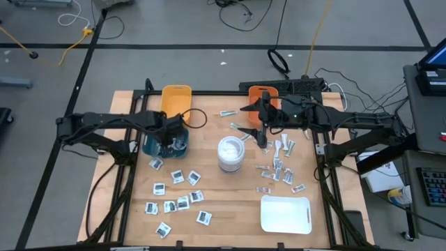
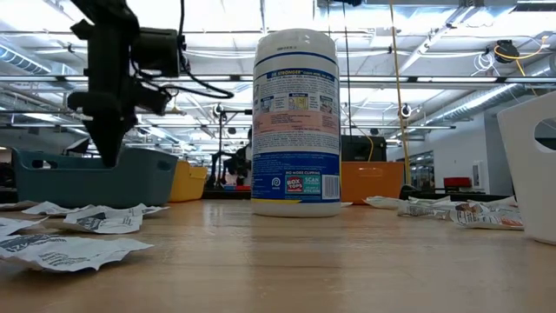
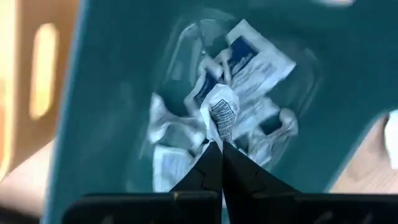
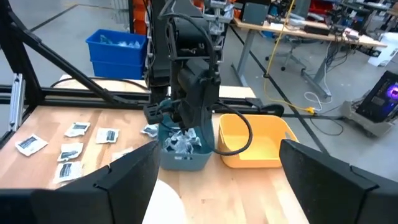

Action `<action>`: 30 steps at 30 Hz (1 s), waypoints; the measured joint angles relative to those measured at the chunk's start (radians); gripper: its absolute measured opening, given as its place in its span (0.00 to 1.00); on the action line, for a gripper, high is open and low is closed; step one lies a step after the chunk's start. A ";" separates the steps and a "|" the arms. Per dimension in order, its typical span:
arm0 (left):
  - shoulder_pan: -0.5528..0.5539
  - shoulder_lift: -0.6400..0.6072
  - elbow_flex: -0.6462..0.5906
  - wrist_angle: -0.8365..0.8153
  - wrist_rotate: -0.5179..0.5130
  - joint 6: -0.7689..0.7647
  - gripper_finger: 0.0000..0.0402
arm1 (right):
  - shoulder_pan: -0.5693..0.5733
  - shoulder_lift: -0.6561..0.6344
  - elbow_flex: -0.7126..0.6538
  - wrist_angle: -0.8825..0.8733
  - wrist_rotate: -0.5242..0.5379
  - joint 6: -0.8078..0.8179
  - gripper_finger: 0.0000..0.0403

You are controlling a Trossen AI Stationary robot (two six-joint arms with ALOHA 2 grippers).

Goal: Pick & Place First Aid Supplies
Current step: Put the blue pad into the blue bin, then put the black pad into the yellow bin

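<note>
My left gripper [image 3: 221, 146] points down into the teal bin [image 1: 165, 144], shut on a white packet with dark print [image 3: 221, 112]. Several more packets [image 3: 255, 62] lie on the bin's floor beneath it. Loose first aid supplies lie flat on the table: white squares with dark centres [image 1: 178, 192] at the near left, and silvery and pale-green strips [image 1: 279, 167] at the right. My right gripper [image 4: 217, 186] hangs open, high above the table's far middle [image 1: 261, 136], holding nothing. My left gripper pinches one end of the crumpled white packet [image 3: 219, 138] between its two fingertips. The fingers come from above, pointing down into the teal bin. The packet sticks out beyond the tips toward the pile; whether it touches the packets below, I cannot tell.
A white wipes canister [image 1: 230, 153] stands upright at the table's middle. A yellow bin [image 1: 175, 101] sits behind the teal one, and an orange bin [image 1: 261, 94] at the far middle. A white rectangular tray [image 1: 286, 214] lies at the near right.
</note>
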 joint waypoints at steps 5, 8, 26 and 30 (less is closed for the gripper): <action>-0.012 0.008 0.001 0.068 -0.026 0.024 0.00 | 0.000 0.000 0.000 -0.047 -0.001 0.071 0.80; -0.014 0.006 0.001 0.071 -0.018 0.032 0.02 | -0.002 -0.003 -0.003 -0.142 0.002 0.131 0.81; -0.013 0.004 0.001 0.072 0.051 -0.076 0.40 | -0.026 -0.451 -0.977 0.706 0.014 0.294 0.81; -0.013 -0.001 0.001 0.073 0.070 -0.128 0.56 | -0.026 -0.530 -1.101 0.718 0.025 0.323 0.81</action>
